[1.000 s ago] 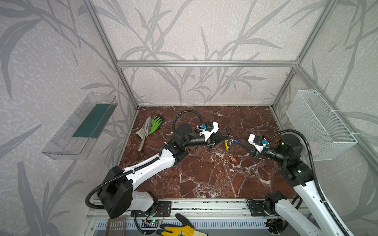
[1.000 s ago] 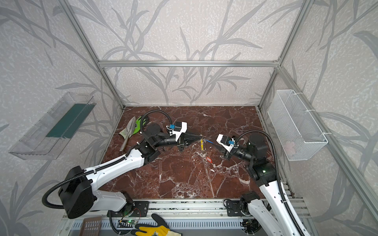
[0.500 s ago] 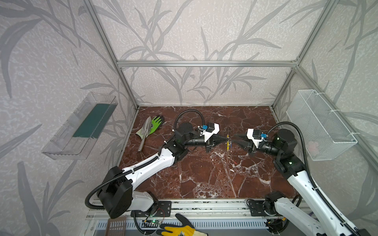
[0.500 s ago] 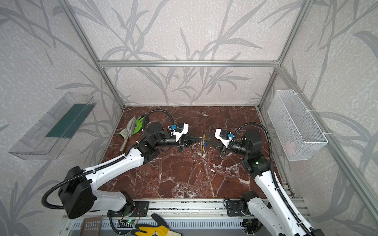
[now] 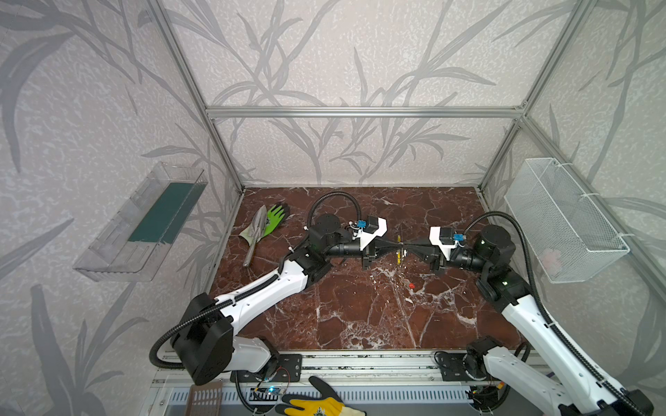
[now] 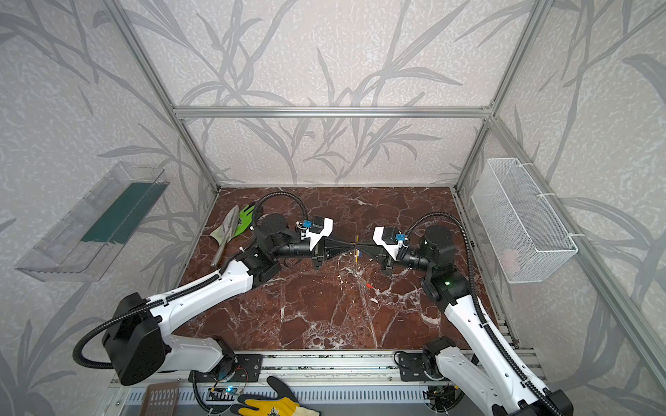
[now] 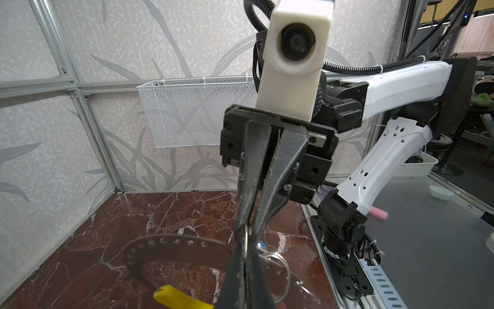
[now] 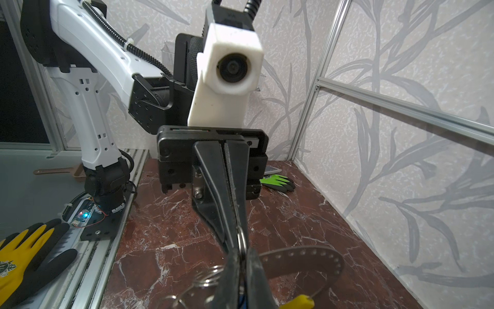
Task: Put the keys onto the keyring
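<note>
1. Both arms meet nose to nose in mid-air over the marble table (image 5: pixel 360 317), a glossy red-brown slab with white veins.
2. The left gripper (image 5: pixel 395 246) has long black tapered fingers pinched tight together. They're clamped on the keyring (image 7: pixel 165 244), which hangs off the tips above the middle of the table.
3. The keyring is a thin, flat, matte grey hoop with a row of pale dots round the band and one chunky bright yellow arc (image 7: pixel 176 297) on its low side. In both top views it's edge-on, so it's basically a yellow sliver.
4. The right gripper (image 5: pixel 405 246) is closed right up too, tip against the other's tip. A thin shiny metal ring (image 8: pixel 242 240) sits edge-on at that meeting spot.
5. Of the blue key (image 7: pixel 260 244), only a scrap of blue plastic peeks out beside the fingers. I can't tell whether the right gripper nips that, the ring or the hoop.
6. The small wire rings (image 8: pixel 211 278) are coiled and silvery, dangling just beside the fingers, and they're blurry.
7. The red key (image 5: pixel 411 286) lies on the marble, well apart from both grippers and nearer the front. It's just a red-orange speck, with the blade and label too small to see.
8. In both wrist views the frame edge cuts the hoop off and the fingers hide part of it.
9. On the sidelines, a metal trowel (image 5: pixel 254 234) touches a green glove (image 5: pixel 275 216), a white mesh basket (image 5: pixel 562 223) hangs on the right wall, and a clear plastic tray (image 5: pixel 144 223) on the left.
</note>
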Motion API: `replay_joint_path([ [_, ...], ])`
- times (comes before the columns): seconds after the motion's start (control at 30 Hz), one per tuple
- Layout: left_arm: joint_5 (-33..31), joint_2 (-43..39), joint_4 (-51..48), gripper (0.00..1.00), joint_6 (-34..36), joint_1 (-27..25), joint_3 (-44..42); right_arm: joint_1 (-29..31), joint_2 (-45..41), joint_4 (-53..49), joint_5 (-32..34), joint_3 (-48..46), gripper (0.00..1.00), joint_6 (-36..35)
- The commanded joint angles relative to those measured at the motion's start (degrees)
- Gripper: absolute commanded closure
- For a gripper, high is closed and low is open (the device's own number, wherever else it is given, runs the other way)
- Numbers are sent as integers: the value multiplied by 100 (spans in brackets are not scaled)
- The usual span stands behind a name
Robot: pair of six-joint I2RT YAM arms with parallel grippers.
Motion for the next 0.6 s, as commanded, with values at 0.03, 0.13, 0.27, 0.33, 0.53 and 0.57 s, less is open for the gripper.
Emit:
replay_joint_path([
  [0.03,163,-151,81,100,81,-3,237,32,8,-133,-39,149,100,-124],
  [0.13,79,-158,-229,100,250,-12,299,31,4,-460,20,295,100,-266],
  [0.27,-445,-323,-1682,71,1233,-51,604,40,20,-1867,286,786,100,-876],
  [0.33,-762,-401,-2417,68,1777,-90,804,40,52,-2548,449,1019,100,-1194],
  [0.53,-1438,-354,-4000,68,3064,-394,1498,96,259,-3600,622,1486,100,-1530],
  [0.57,-1512,-327,-4143,68,3196,-450,1571,118,297,-3685,651,1542,100,-1563],
])
